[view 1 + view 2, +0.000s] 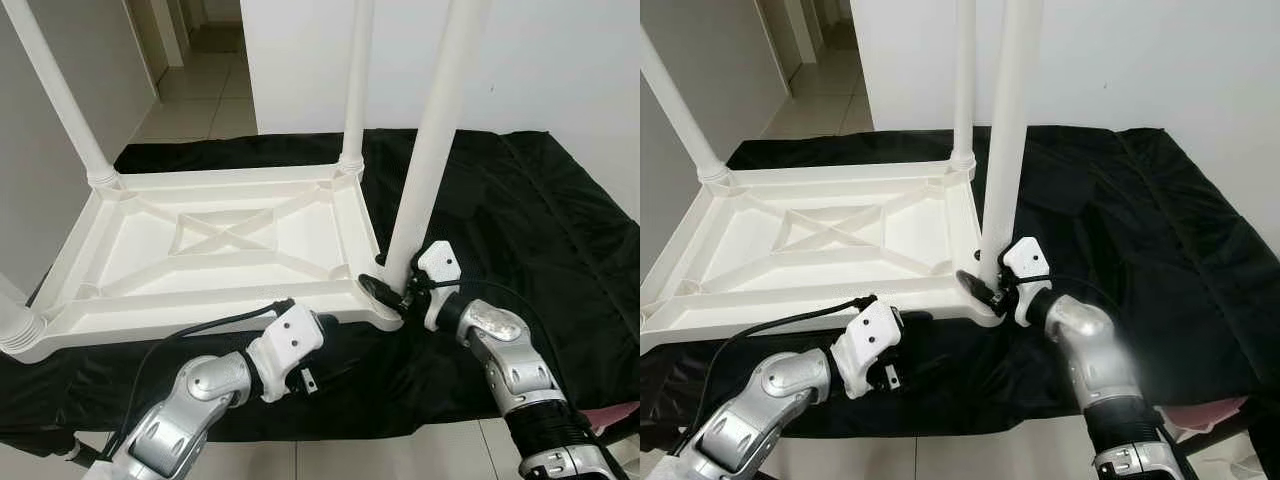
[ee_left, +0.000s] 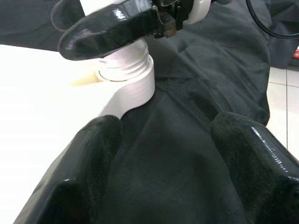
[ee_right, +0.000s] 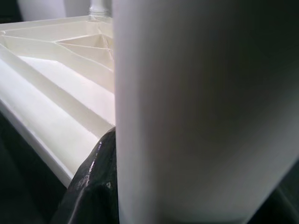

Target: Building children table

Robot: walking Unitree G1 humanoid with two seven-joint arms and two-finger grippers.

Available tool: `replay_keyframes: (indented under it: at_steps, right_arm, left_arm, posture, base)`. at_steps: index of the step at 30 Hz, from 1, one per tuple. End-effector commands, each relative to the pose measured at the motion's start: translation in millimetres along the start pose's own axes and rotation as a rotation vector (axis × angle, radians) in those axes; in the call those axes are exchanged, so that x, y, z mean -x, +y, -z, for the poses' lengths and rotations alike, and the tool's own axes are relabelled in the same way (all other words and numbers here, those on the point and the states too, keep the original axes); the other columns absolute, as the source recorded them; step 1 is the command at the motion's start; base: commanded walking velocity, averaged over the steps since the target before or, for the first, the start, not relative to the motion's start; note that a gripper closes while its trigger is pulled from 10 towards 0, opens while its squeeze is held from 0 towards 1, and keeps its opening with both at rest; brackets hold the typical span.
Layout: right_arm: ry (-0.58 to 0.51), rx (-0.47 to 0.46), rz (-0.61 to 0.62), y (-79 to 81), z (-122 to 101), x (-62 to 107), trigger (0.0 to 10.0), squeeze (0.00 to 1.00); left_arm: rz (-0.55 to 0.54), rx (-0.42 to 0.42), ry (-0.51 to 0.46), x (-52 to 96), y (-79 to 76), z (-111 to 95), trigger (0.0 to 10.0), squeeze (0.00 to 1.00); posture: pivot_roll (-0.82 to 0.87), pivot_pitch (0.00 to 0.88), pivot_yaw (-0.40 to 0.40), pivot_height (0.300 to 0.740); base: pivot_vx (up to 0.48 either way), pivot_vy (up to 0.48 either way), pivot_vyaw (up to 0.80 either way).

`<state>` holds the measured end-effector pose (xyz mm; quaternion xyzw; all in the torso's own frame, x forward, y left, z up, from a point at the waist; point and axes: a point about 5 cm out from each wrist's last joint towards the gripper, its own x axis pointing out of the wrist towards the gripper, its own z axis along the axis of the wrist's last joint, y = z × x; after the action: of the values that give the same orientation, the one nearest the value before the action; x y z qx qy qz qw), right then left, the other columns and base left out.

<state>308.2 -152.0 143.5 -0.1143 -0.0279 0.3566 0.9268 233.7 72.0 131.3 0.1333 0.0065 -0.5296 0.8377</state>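
Tabletop (image 1: 215,240): white plastic children's table, flipped underside up on a black cloth (image 1: 520,230), ribbed cross bracing facing the camera.
Near leg (image 1: 432,150): white tube standing upright in the tabletop's corner socket nearest the robot's right arm, its collar seated at the corner.
Other legs: one (image 1: 356,85) upright at the tabletop's far corner on the same side, another (image 1: 58,95) at the far corner opposite, and the thick base of a fourth (image 1: 18,328) at the near corner on the robot's left.
Right gripper (image 1: 392,290): clamped around the base of the near leg, one black finger pressed against the tube just above the socket.
Left gripper (image 2: 163,158): fingers spread apart, holding nothing, hovering over the black cloth just beside the tabletop's near edge.
Surroundings: white wall (image 1: 560,60) behind the tabletop; tiled floor (image 1: 195,95) beyond its far side.
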Motion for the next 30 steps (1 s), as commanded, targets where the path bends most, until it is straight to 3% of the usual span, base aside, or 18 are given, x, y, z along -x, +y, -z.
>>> replay_keyframes:
  at_steps: [1,7,9,14,20,24,30]
  right_arm:
    - [0.097,-0.026,0.043,6.0,18.9,3.6,10.0,0.00]
    - [0.078,-0.064,0.125,14.0,15.2,2.8,10.0,0.00]
    - [0.077,-0.111,0.246,22.6,14.4,1.2,10.0,0.00]
    - [0.077,-0.160,0.334,30.9,16.1,-0.6,10.0,0.00]
    - [0.068,-0.213,0.444,52.4,14.8,-5.6,10.0,0.00]
    - [0.084,-0.247,0.609,58.9,15.4,-3.5,10.0,0.00]
    - [0.074,-0.272,0.630,65.6,10.1,-8.3,10.0,0.00]
  left_arm:
    - [0.029,-0.003,0.017,2.0,-2.0,1.6,10.0,0.00]
    - [0.029,-0.008,0.020,2.3,1.4,1.8,10.0,0.00]
    - [0.028,-0.011,0.020,1.0,5.0,2.0,10.0,0.00]
    - [0.029,-0.009,0.019,0.0,6.0,2.3,10.0,0.00]
    - [0.028,-0.015,0.014,-2.3,8.2,1.5,10.0,0.00]
    - [0.008,-0.017,0.011,-0.3,13.7,0.1,10.0,0.00]
    - [0.006,-0.014,0.012,0.6,13.9,1.0,10.0,0.00]
  posture:
    - [-0.02,0.035,0.057,0.740]
    - [-0.02,0.034,0.057,0.740]
    - [-0.04,0.037,0.061,0.740]
    - [-0.05,0.035,0.062,0.740]
    - [-0.05,0.029,0.062,0.740]
    - [-0.04,0.019,0.062,0.740]
    - [-0.04,0.025,0.065,0.740]
  base:
    - [0.000,0.000,0.00]
    - [0.000,0.000,0.00]
    - [0.000,0.000,0.00]
    - [0.000,0.000,0.00]
    - [0.000,0.000,0.00]
    - [0.000,0.000,0.00]
    - [0.000,0.000,0.00]
